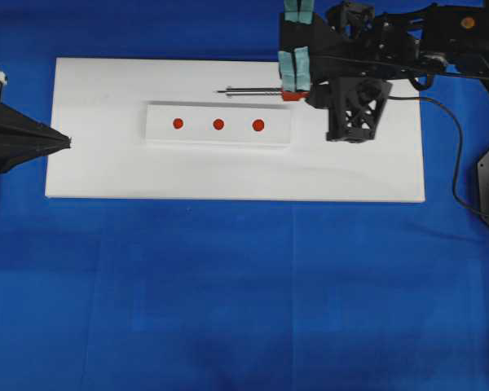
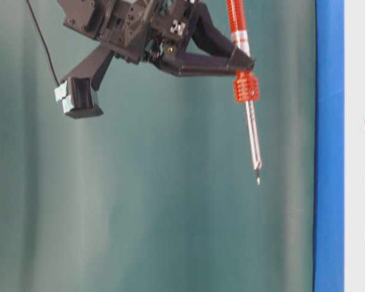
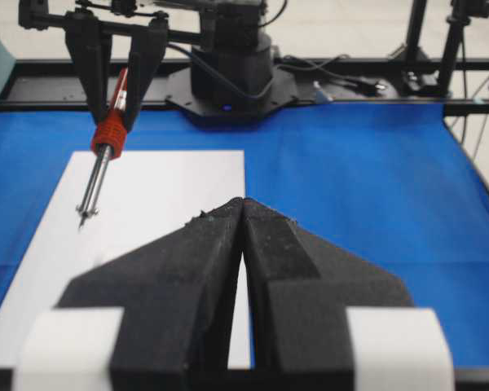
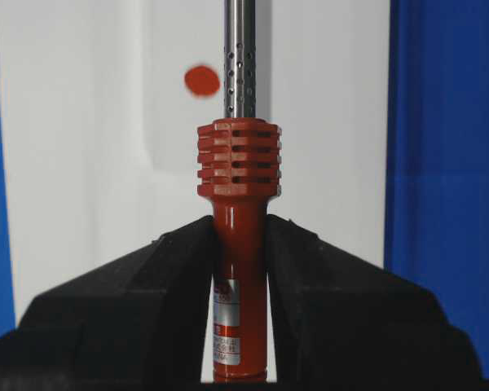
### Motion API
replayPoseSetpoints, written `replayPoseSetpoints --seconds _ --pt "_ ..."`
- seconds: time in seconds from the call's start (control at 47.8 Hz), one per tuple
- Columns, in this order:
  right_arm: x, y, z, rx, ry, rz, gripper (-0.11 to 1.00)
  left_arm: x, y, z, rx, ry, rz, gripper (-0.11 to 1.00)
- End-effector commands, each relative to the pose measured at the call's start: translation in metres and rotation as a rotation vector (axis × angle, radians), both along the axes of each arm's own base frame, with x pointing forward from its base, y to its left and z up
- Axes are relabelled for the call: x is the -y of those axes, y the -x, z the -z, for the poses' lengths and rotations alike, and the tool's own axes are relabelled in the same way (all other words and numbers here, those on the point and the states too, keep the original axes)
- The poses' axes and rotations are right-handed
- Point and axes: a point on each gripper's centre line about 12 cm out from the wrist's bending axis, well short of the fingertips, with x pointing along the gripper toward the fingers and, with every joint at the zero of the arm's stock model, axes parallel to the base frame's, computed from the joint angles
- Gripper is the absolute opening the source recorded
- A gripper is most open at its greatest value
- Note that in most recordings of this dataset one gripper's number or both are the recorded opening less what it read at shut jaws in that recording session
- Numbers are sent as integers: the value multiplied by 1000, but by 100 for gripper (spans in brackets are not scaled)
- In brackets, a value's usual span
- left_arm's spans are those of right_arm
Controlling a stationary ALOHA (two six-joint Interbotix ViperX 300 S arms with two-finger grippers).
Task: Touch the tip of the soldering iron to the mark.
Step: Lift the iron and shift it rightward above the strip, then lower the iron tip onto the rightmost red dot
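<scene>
At the far left of the overhead view the left gripper (image 1: 61, 142) rests just over the left edge of the white board (image 1: 98, 175), its black fingers pressed together to a point with nothing between them (the left wrist camera shows the two pads meeting along one seam). The board lies on the blue cloth (image 1: 228, 285) and carries a raised white rectangular block (image 1: 220, 125) near its middle. Three red dots sit in a row along the block: the left end dot (image 1: 178, 124), then the mark (image 1: 218, 125) in the centre, then the right end dot (image 1: 258, 125). Just beyond the far edge of the block, the soldering iron (image 1: 257, 90) appears as a thin metal shaft pointing left, its tip roughly above the mark in this view, and clear of the block's top. The table-level view shows the iron held up in the air, tilted, its tip well apart from the board (the black cord (image 1: 452, 155) trails off to the upper left). Right of the shaft, the right gripper (image 1: 297, 88) is clamped on the iron's red-orange handle just behind the ribbed collar; the right wrist camera shows both black fingers (image 4: 138, 301) pressing the handle from either side, with one red dot to the left of the shaft on the block below.
</scene>
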Motion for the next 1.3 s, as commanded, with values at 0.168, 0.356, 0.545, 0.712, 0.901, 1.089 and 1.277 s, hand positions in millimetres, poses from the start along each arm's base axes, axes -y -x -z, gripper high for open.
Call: replayPoseSetpoints --seconds 0.168,0.356,0.545,0.712,0.901,1.089,1.277 --pt "-7 27 -11 30 7 2 6 0 -1 -4 14 0 -1 0" --pt "-11 49 -9 14 3 6 6 0 -1 -5 15 2 -1 0" --pt "-14 58 -8 2 -2 7 6 0 0 -5 15 1 -1 0" --pt "-14 57 -8 2 -5 15 6 0 0 -5 17 2 -1 0" --pt "-14 56 -6 -3 -6 15 6 0 0 -5 17 5 -1 0" --pt "-13 54 -1 -19 -11 15 6 0 0 -4 12 5 -1 0" --pt "-11 47 15 -61 -20 15 6 0 0 -4 12 5 -1 0"
